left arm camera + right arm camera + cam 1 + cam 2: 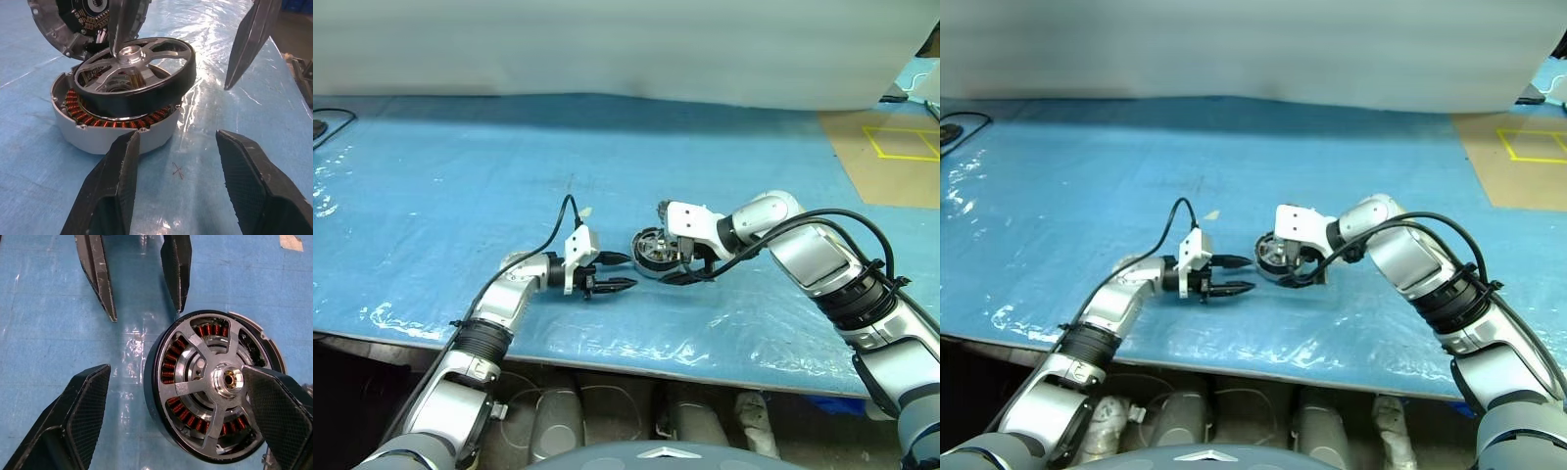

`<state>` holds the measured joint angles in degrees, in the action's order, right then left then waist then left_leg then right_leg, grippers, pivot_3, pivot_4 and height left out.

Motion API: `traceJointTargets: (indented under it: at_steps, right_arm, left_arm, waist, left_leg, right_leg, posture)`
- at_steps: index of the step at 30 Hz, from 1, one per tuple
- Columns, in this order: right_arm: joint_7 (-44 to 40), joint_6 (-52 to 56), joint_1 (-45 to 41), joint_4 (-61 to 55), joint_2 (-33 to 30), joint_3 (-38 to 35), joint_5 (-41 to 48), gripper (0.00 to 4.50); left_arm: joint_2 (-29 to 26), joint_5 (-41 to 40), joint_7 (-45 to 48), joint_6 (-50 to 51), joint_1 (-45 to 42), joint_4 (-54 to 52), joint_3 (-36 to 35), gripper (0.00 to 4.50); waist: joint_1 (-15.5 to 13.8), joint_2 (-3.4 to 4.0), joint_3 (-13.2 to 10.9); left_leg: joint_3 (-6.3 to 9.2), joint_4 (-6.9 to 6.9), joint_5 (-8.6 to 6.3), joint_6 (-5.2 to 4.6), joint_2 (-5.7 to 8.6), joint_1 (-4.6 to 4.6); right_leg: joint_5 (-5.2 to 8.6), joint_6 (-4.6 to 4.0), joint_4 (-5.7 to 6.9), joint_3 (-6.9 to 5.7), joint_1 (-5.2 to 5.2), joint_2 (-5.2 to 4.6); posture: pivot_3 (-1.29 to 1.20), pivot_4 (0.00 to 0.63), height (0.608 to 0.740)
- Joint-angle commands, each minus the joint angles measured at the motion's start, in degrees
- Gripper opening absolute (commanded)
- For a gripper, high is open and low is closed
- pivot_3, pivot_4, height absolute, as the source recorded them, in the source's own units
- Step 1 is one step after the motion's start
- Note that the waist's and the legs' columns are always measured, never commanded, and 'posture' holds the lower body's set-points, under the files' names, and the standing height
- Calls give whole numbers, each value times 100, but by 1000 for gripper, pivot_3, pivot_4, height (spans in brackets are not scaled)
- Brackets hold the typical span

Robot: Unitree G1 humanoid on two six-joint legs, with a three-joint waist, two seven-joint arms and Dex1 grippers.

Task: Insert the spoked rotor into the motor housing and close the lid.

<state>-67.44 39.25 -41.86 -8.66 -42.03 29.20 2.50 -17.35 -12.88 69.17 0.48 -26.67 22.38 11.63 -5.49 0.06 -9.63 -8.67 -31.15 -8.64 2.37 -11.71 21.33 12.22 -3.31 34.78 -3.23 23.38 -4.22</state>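
Wheel (134, 73): tilted on the motor case (115, 128), unseated; I risk jamming it. Right pincer (181, 418) released astride it, left pincer (178, 176) released nearby. Lid (73, 19) open.

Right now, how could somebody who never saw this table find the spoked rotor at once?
Look at the blue plastic-covered table, near its front edge, between the two claws. There sits the motor housing, a short silver cylinder with copper windings inside. The spoked rotor lies tilted on top of it, not fully seated: a black-rimmed wheel with silver spokes and hub, unlike the lid standing open behind.
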Motion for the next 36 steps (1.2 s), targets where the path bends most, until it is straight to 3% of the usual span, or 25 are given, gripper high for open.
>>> traceJointTargets:
  at_steps: [1,4,7,13,19,29,35,36]
  right_arm:
    - [51,731,-174,-155,266,-332,355,4475]
    - [68,810,-264,-86,224,-260,225,4475]
    - [53,525,-128,-188,65,-71,35,3920]
    - [82,149,66,-383,-60,118,-241,2202]
    - [88,33,102,-460,-73,78,-288,115]
    - [274,-256,73,-434,-130,78,-637,51]
    - [116,-365,523,-1213,-518,-340,-338,51]
    - [136,-409,627,-1334,-555,-406,-303,238]
  left_arm:
    - [6,-28,-4,-88,-49,-27,-36,2591]
    - [-10,1,3,-133,-54,28,-38,2591]
    - [-7,7,13,-144,-68,37,-35,2591]
    - [1,8,29,-176,-94,72,-33,2591]
    - [-3,25,37,-207,-107,105,-32,2591]
    - [22,34,36,-251,-131,146,-22,2591]
    - [15,8,27,-220,-69,74,-34,2591]
    - [11,4,30,-217,-63,68,-37,2591]
  waist:
    - [4,0,0]
    - [-4,0,0]
    - [-25,0,0]
    - [-5,0,0]
    - [-6,0,0]
    - [-5,0,0]
    - [-36,-1,0]
    - [-29,-1,-1]
  left_leg:
    - [0,0,0,0,0,-1]
    - [0,1,0,0,0,0]
    - [0,1,0,0,1,4]
    - [0,5,0,0,-1,-6]
    - [-3,1,0,0,0,-11]
    - [-3,4,0,0,1,-10]
    - [-3,6,0,0,1,-6]
    - [-2,9,0,0,1,-4]
  right_leg:
    - [0,0,0,0,0,0]
    - [0,0,0,1,0,0]
    - [0,0,-1,1,0,0]
    - [1,1,-1,1,-5,0]
    - [1,4,0,6,-9,0]
    - [1,2,-1,6,-7,0]
    - [1,3,-5,6,-7,0]
    - [2,3,-9,6,-7,0]
  posture:
    - [0,150,740]
    - [0,150,740]
    - [0,150,740]
    - [0,150,740]
    - [0,150,740]
    - [0,150,740]
    - [0,150,740]
    - [0,150,740]
